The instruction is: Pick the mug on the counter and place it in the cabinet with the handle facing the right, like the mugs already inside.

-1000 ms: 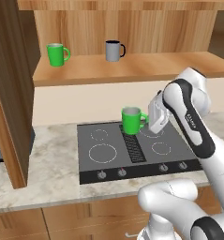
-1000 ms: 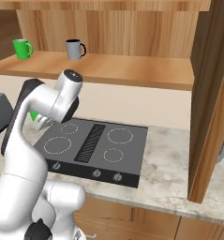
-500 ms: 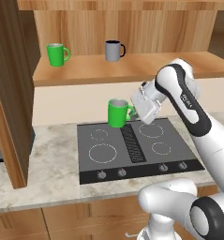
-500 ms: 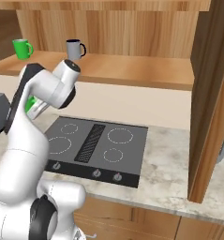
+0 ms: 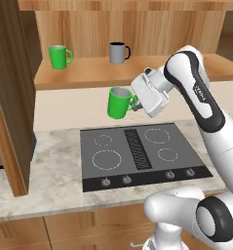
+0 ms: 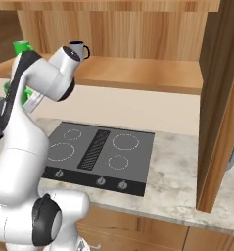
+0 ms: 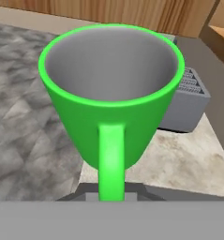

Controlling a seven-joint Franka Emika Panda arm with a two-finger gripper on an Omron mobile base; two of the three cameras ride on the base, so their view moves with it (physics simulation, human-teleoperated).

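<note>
Marbled counter (image 5: 54, 166) with dark hob (image 5: 137, 154), pincer (image 5: 135, 103) clamped tight on green mug (image 5: 119, 103) by its handle, mug up in the air over the hob (roughly upright), cabinet (image 5: 137, 29) shelf above holding green mug twin (image 5: 58, 56) and grey mug (image 5: 118, 52)

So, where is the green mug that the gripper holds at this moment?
In the left base view the green mug is held in the air by its handle in the gripper, above the back of the hob and just below the cabinet shelf.

Mug (image 5: 119, 103) above the hob (image 5: 142, 155) — 2 mugs (image 5: 59, 56) in the cabinet (image 5: 137, 29).
</note>
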